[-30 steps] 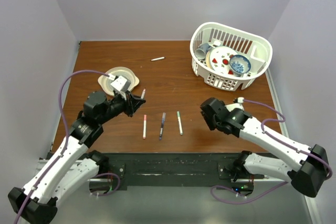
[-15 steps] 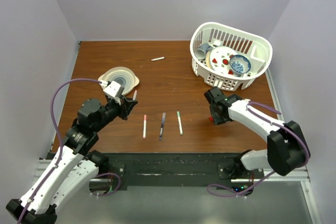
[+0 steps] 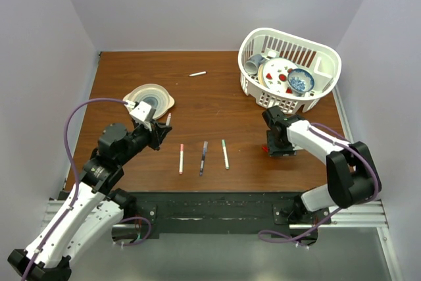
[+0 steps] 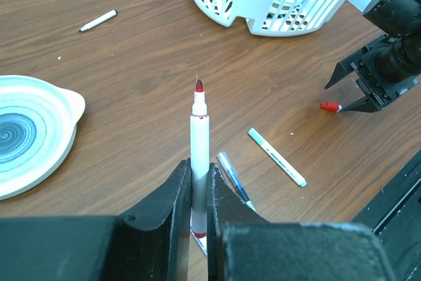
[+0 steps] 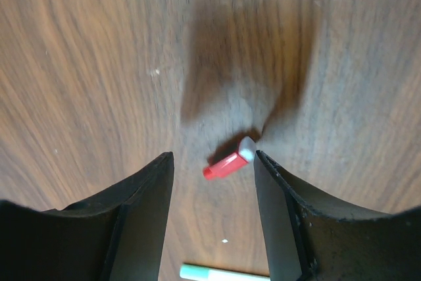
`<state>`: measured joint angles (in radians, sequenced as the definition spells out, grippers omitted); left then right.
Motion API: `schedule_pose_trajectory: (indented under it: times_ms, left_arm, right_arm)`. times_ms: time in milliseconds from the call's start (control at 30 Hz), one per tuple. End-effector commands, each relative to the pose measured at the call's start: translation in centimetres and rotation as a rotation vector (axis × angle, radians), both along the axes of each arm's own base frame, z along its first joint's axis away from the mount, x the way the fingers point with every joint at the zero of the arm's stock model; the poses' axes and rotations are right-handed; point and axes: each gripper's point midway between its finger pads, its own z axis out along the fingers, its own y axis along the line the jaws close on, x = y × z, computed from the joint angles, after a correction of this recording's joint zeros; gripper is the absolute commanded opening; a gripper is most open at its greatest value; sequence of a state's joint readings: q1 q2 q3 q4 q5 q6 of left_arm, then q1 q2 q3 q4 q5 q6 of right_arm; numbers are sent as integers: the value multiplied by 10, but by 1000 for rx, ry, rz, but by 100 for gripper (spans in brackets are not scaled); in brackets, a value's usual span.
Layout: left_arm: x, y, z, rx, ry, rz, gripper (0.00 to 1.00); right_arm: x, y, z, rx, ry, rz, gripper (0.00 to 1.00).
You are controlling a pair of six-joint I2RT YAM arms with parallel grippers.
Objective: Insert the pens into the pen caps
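My left gripper is shut on a white pen with a bare red tip, held above the table and pointing away from the wrist. My right gripper is open and points down at the table; a small red pen cap lies flat between its fingers, close to the right one, touching neither. The cap also shows in the left wrist view. Three capped pens lie side by side near the front: pink, dark blue, green.
A white pen lies at the back middle. A cream plate with blue rings sits at the left, just behind my left gripper. A white basket holding dishes stands at the back right.
My right gripper has dropped and shifted slightly right, turning down over the red cap. My left gripper shifted slightly left with the pen, then held still.
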<state>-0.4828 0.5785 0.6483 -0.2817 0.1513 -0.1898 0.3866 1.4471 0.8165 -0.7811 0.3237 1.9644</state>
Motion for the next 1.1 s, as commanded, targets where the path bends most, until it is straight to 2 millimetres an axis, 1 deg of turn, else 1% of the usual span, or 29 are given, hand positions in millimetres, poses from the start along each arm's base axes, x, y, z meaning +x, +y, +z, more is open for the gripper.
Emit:
schedule_pose_trajectory:
  times_ms: [0,167,233,300,333,367,500,567,633,867,933,1067]
  left_arm:
    - [1,1,4,5,-23,0,0]
    - [2,2,4,8,-21,6,0]
    - [2,3,3,12,-18,12,0]
    - [3,3,3,13,-20,18,0]
    - [2,4,4,14,-22,19,0]
    - [2,4,4,14,-23,21,0]
    - [3,5,3,17,-20,27,0]
    - [3,5,3,18,-21,26,0]
    - [4,5,3,19,-19,26,0]
    - [4,7,2,21,-19,35,0]
    - [4,7,2,21,-19,35,0]
    - [4,6,2,23,-17,35,0]
  right_arm:
    - [7,3,-5,56,3,-104,55]
    - [-4,20,-20,153,78,-119,54]
    - [-4,22,-22,161,78,-124,53]
    - [-2,17,-23,135,79,-125,52]
    - [-5,16,-22,122,96,-123,51]
    - [-5,14,-21,112,99,-120,48]
    - [-11,6,-19,68,117,-119,48]
    - [-17,2,-22,57,132,-129,48]
    - [-18,2,-24,57,132,-129,48]
    - [-23,-3,-34,26,157,-114,41]
    - [-23,-6,-33,10,156,-100,40]
    - [-23,-14,-31,-32,138,-75,30]
